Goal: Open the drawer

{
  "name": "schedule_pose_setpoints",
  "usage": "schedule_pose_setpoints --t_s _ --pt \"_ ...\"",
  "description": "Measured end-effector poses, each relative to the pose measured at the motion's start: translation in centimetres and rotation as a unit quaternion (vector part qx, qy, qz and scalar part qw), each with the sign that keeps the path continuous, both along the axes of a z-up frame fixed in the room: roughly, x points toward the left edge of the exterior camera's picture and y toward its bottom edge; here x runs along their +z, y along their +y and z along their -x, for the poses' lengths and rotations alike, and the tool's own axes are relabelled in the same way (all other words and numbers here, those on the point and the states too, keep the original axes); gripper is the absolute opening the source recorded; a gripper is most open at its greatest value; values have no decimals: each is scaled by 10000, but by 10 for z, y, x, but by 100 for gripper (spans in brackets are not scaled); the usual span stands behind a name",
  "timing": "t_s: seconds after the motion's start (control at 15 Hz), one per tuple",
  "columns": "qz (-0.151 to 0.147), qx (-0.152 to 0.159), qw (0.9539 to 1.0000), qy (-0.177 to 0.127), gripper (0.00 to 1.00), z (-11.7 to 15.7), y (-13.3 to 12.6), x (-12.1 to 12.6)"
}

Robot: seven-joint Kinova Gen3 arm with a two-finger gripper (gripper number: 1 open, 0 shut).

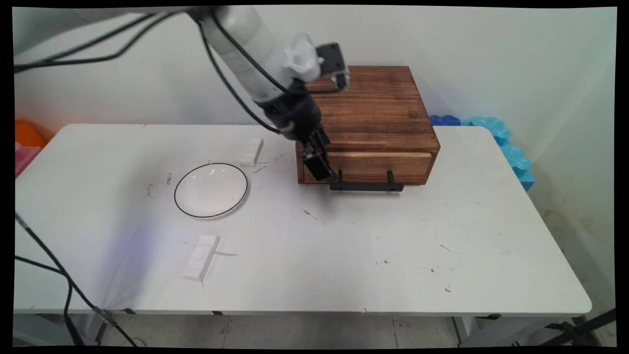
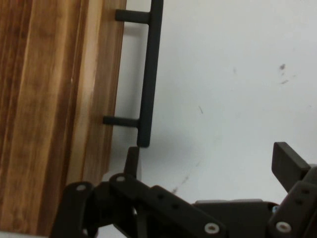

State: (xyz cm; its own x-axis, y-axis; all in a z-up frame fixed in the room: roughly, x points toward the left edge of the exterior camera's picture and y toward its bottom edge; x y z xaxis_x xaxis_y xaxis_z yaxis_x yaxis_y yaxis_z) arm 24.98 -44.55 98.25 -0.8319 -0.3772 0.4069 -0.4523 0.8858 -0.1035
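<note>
A dark wooden box [image 1: 378,113] stands at the back of the white table [image 1: 344,246], with a lighter drawer front [image 1: 378,166] and a black bar handle [image 1: 366,186] low on it. My gripper [image 1: 322,169] hangs at the drawer's left end, well above the tabletop. In the hand view the gripper [image 2: 210,163] is open with nothing between its fingers. One fingertip [image 2: 132,159] sits close to the end of the handle [image 2: 150,74], beside the drawer front [image 2: 96,89]; the other fingertip [image 2: 289,161] is over bare table.
A white plate with a dark rim [image 1: 211,190] lies left of the box. One white block [image 1: 252,151] lies behind the plate and another [image 1: 201,256] lies nearer the front edge. Blue foam [image 1: 499,135] lines the back right corner; orange and pink items [image 1: 24,140] sit at far left.
</note>
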Motion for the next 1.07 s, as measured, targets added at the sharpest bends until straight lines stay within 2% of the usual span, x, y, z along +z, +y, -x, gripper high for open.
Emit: schedule_pose_setpoints --t_s 0.53,1.07 --pt "-64 -147 9996 -251 100 51 -37 -60" --pt "-68 -405 9982 -430 100 85 -65 -108"
